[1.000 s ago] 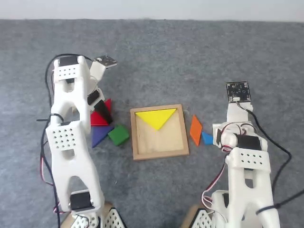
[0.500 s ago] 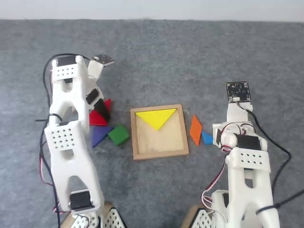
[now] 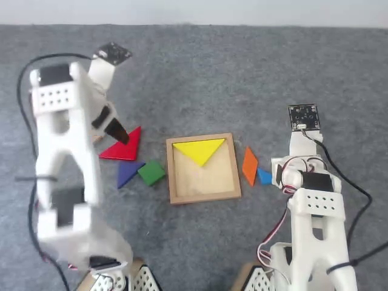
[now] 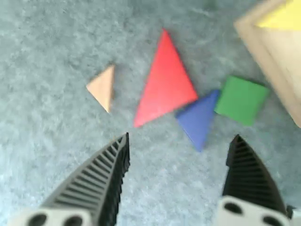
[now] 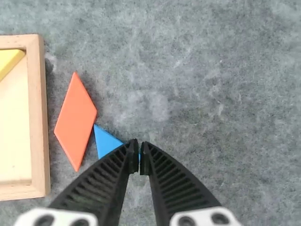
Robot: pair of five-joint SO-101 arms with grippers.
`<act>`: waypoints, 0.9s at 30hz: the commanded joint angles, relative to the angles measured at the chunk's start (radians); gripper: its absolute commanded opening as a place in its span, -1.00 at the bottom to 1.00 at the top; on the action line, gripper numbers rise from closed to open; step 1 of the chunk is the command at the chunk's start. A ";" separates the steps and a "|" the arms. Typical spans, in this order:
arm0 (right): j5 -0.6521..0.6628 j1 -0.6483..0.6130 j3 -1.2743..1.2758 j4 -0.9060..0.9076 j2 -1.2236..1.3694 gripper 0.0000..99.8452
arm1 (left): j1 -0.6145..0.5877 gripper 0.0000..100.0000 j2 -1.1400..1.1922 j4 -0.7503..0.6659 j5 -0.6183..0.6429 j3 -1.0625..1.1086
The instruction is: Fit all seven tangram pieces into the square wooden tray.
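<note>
Grey felt covers the table (image 3: 242,79) in the high view, and a pale wall (image 3: 194,11) runs along its far edge. The square wooden tray (image 3: 171,176) sits mid-table with a yellow triangle (image 3: 199,150) against its far rim and bare wood on the near side. A broad stretch of felt lies between tray and wall.

In the left wrist view, the left pincer (image 4: 179,138) hangs with its tips wide apart above the felt. Beyond it the red triangle (image 4: 165,82), dark blue triangle (image 4: 197,117) and green square (image 4: 242,100) meet corner to corner. A tan triangle (image 4: 103,87) lies apart from them.

In the right wrist view, the right pincer (image 5: 139,143) has its tips together at a corner of the light blue triangle (image 5: 106,140). That piece touches the orange parallelogram (image 5: 75,120), which lies just beside the tray's rim.
</note>
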 commanded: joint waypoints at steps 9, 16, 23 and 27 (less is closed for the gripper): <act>-0.006 0.013 -0.008 -0.018 -0.038 -0.96 | -0.054 -0.36 -0.601 -0.681 -0.132 0.963; -0.008 0.013 -0.008 -0.018 -0.038 -0.96 | -0.138 -0.56 -0.311 -0.589 0.107 0.792; -0.006 0.013 -0.008 -0.018 -0.038 -0.96 | -0.157 -0.97 -0.252 -0.557 0.137 0.774; -0.003 0.013 -0.008 -0.018 -0.038 -0.96 | -0.157 -0.97 -0.222 -0.644 0.163 0.783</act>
